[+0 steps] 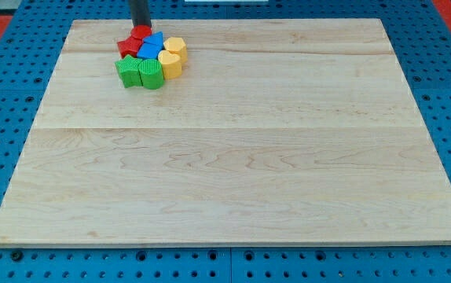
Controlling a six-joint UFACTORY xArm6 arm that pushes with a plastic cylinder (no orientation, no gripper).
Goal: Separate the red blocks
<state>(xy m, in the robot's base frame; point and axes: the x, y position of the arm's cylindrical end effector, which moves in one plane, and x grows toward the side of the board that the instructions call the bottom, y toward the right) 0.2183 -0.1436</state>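
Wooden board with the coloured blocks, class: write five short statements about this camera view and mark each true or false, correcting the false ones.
1. All the blocks sit bunched in one cluster near the top left of the pale wooden board. True.
2. My tip stands at the view's bottom edge of the cluster. False: it is at the cluster's top, beside the red blocks.
3. The two green ribbed blocks lie at the cluster's lower edge. True.
4. The yellow blocks are on the cluster's left side. False: they are on its right.
5. The blue blocks lie far from the red ones. False: they are right next to them.
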